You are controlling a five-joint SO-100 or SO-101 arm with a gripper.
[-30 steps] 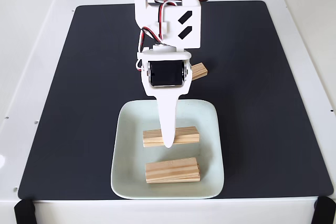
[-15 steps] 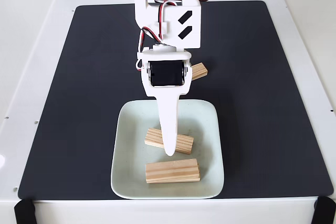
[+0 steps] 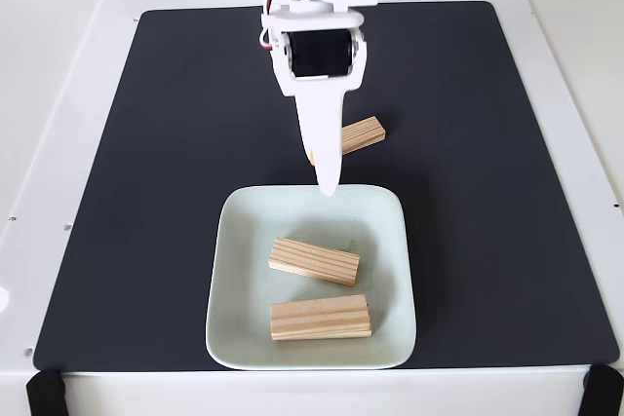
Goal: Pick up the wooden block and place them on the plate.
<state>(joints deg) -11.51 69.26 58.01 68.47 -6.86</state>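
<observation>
Fixed view, looking down on the table: the white fingers hang as one long tapered blade, tip pointing toward the camera edge of the scene and ending right over the far rim of the pale mint-white square plate with rounded corners. From this angle the two fingers overlap, so I cannot tell whether they stand apart or closed; nothing is seen held between them.

Just beyond the tip, nearer the camera, two small rectangular blocks of pale striped wood lie inside the plate: one slightly tilted block in the middle and a second block closer to the near rim, the two apart from each other. Just behind the fingers, partly hidden by them, a third wooden block lies on the mat, off the plate and angled.

Above the fingers sits the black servo in its white wrist housing, with red and black wires leading up the white arm.

Everything rests on a black rectangular mat that covers most of a white table. Black clamps grip the table's near corners, and bright even light falls across the surface.
</observation>
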